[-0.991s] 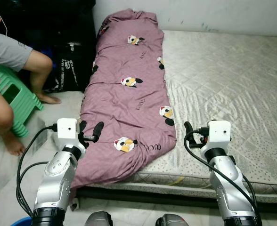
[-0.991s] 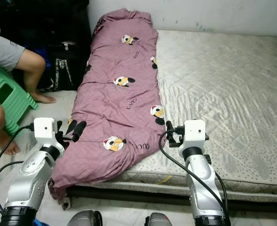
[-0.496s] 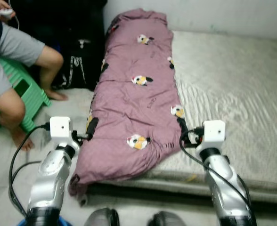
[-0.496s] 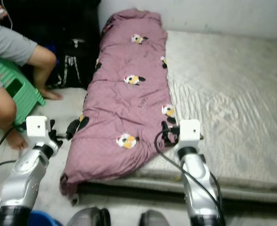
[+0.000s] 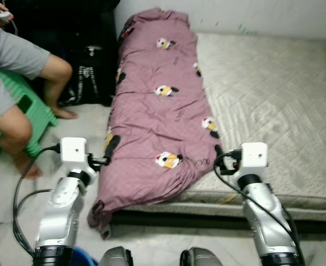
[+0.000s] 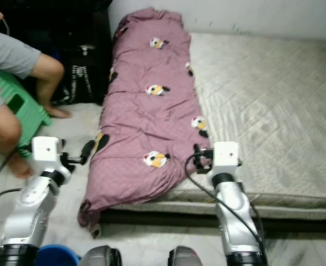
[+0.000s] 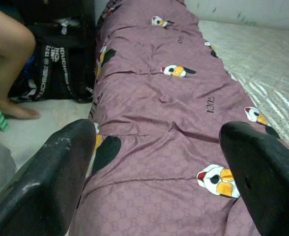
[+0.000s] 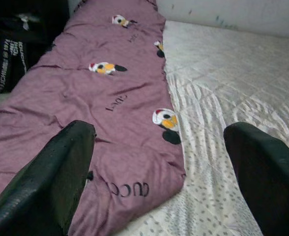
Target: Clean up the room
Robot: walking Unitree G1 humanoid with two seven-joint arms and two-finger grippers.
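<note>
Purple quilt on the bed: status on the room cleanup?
The purple quilt lies as a long strip on the mattress, its near corner drooping to the floor. Both grippers, left and right, are open at its near end, holding nothing. That fits either a finished fold or one yet to be tidied.

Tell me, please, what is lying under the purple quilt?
The purple quilt lies along the left side of the grey mattress, and its near corner hangs over the edge toward the floor. Anything else beneath it is covered and cannot be seen.
</note>
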